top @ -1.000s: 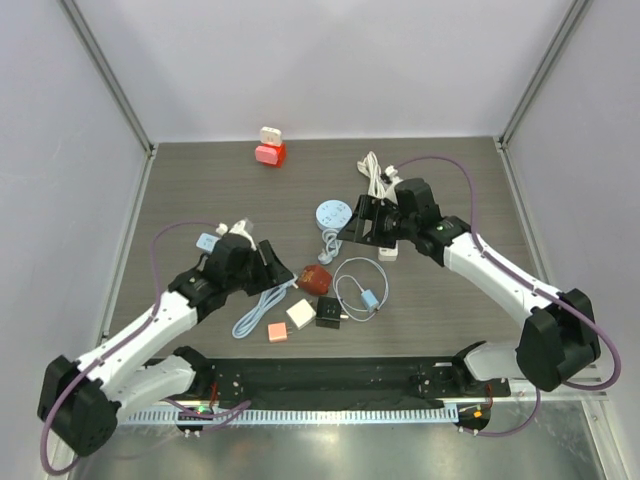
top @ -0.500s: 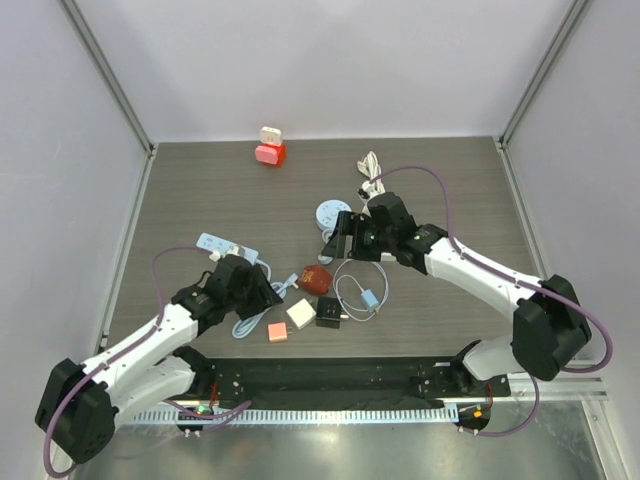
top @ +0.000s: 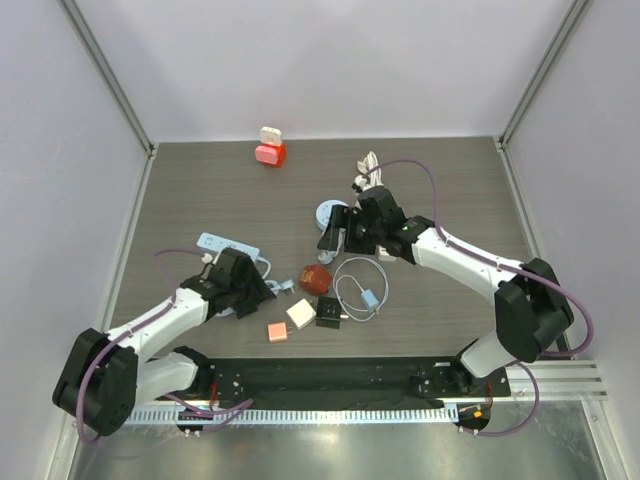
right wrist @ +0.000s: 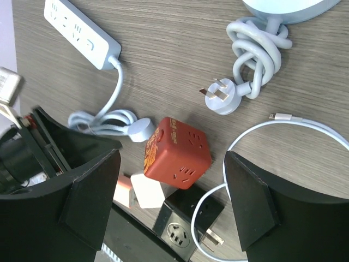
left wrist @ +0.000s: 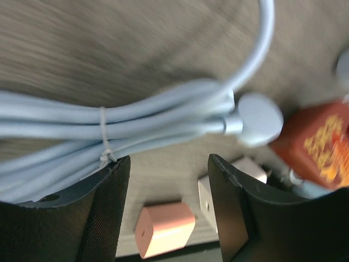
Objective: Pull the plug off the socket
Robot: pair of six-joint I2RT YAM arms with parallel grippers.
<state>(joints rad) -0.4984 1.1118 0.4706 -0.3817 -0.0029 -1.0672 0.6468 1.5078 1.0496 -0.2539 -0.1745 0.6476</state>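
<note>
Left wrist view looks past the left jaws, which stand parted with nothing between them. Just ahead of their tips a bundled pale-blue cable (left wrist: pixel 136 114) lies across the gap, tied with a thin wire. Its round plug (left wrist: pixel 260 117) sits beyond the right-hand tip, loose beside the red cube socket (left wrist: pixel 316 142). That looks like the pair the task means, though a black socket block (right wrist: pixel 188 221) nearer the right wrist camera also carries a plug. A pink adapter (left wrist: pixel 163 229) and a white adapter (left wrist: pixel 210 194) lie on the surface (top: pixel 200 190) under the gap.

The left jaws seem placed low over the cable because the bundle is the easiest handle on the plug: closing on it near the plug head would let a sideways pull move the loose plug.

The right jaws are spread wide and empty, held above the surface. The red cube shows between them, with the plug lying loose to its left and the cable running back to a white power strip (right wrist: pixel 82 33) beyond the left tip. I judge this arm is lined up to pin the light cube, which would otherwise slide if the plug knocked it. Beyond the right tip lies a coiled cord with a three-pin plug (right wrist: pixel 221 98), unconnected.
</note>
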